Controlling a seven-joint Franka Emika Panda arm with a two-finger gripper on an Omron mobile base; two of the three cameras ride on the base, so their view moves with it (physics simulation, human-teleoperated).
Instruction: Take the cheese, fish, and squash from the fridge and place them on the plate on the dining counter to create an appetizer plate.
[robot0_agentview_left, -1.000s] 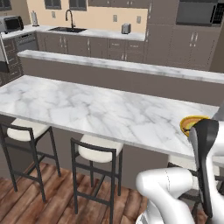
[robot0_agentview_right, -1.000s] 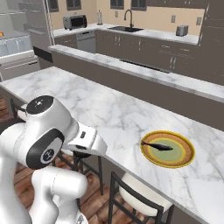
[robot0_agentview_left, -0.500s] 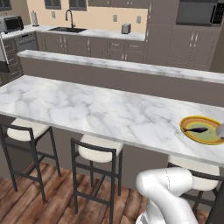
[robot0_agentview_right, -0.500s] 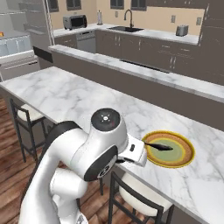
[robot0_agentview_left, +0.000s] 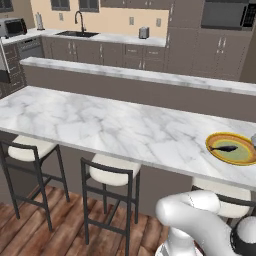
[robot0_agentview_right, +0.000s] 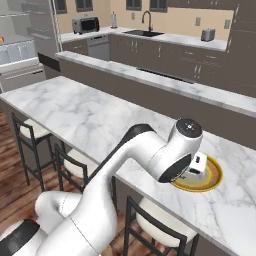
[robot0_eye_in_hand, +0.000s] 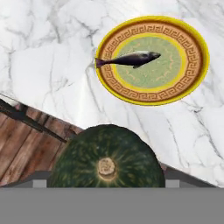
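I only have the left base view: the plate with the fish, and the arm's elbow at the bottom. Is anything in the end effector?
Observer: Yes. The hand view shows the squash held in it, stem scar toward the camera.
Operator: Where is it relative to the plate?
Observer: In the right base view the end effector overlaps the left and far part of the plate.
Operator: Squash over the plate yet?
Observer: Not quite, it seems. In the hand view, wood floor shows beside the squash, and the plate lies ahead.
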